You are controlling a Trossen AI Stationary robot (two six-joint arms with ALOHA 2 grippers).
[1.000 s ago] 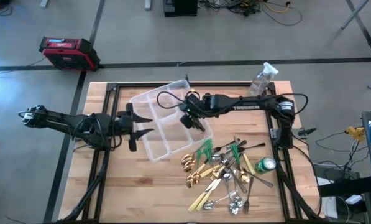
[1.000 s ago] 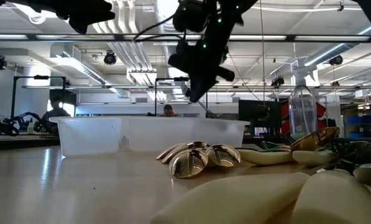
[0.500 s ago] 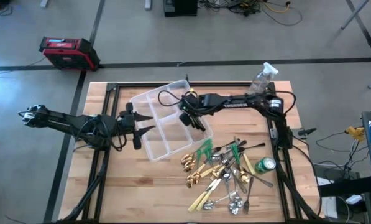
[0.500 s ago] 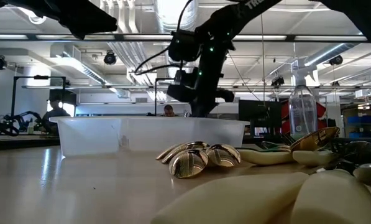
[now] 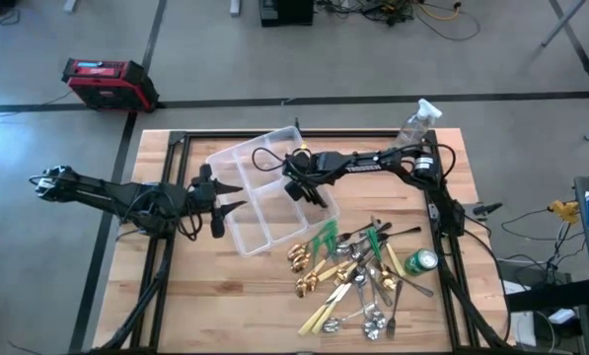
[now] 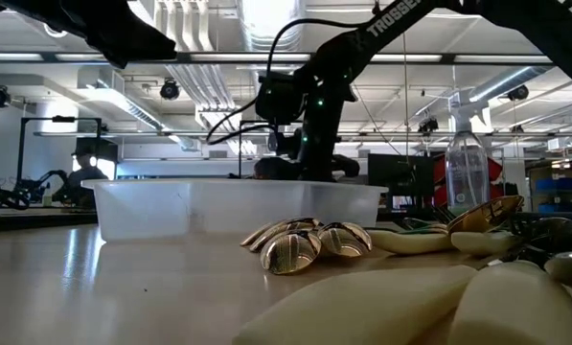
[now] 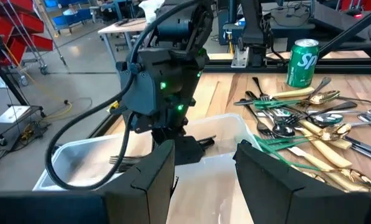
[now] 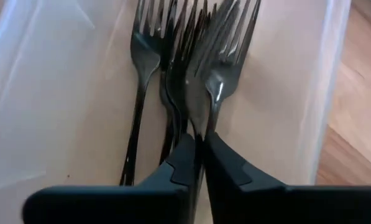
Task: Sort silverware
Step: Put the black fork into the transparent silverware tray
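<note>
The right claw [image 8: 196, 163] is down inside the clear plastic tray [image 5: 237, 158], in the compartment along its right wall, with its fingers [image 8: 225, 171] nearly together around the handle of a dark fork [image 8: 215, 74]; the gap is narrow and I cannot tell whether the pinch is firm or already loosening. That fork lies on top of other dark forks [image 8: 149, 56] stacked in the same slot. The risk, as I judge it, is in the release: if the claw lifts before it has spread enough, the handle may ride up with it and drag the neighbouring forks askew or over the divider; if it lets go with the fork tilted, the tines may lodge against the tray wall. The left claw [image 5: 220, 195] waits part open high above the tray's left edge, well clear of the tray. The unsorted silverware [image 5: 358, 271] lies heaped on the tabletop [image 5: 185, 306] to the near right of the tray, beside a green can [image 5: 422, 260]. Compared with a second ago, the right claw has come down from above the rim into the compartment, while the left arm and the heap have stayed where they were.
</note>
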